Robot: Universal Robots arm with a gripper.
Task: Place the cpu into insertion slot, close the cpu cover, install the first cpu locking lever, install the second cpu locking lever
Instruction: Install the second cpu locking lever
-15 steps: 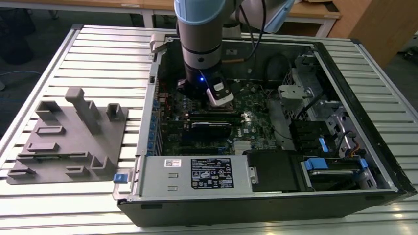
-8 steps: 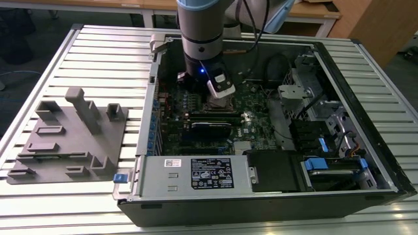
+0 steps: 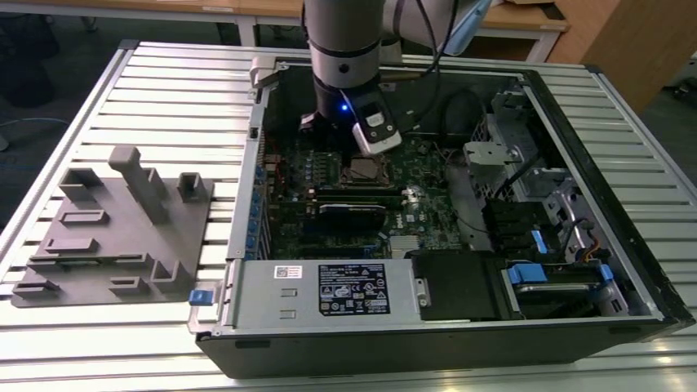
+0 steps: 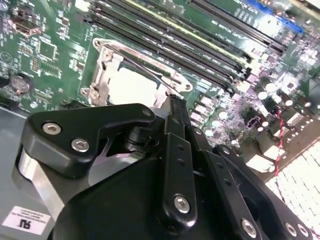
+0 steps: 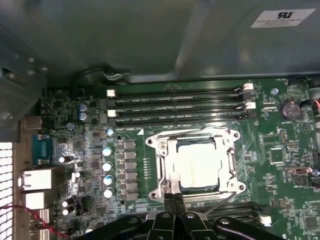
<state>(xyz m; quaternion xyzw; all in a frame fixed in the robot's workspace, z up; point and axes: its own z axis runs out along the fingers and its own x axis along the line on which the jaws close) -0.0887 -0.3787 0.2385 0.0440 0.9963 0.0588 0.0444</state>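
Now, pincer (image 5: 173,200) tips at cpu cover (image 5: 167,175) edge (cpu (image 5: 199,164) seated).

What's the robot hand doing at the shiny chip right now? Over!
Gripper shut, tips at the cpu cover edge. Cpu seated in socket, cover down around it. Nothing blocking.

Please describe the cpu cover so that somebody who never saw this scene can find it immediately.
Look inside the open computer case at the green motherboard. Beside the long black memory slots sits the cpu cover, at the gripper tips. It is the board's one shiny square metal frame, with the pale cpu showing through its window.
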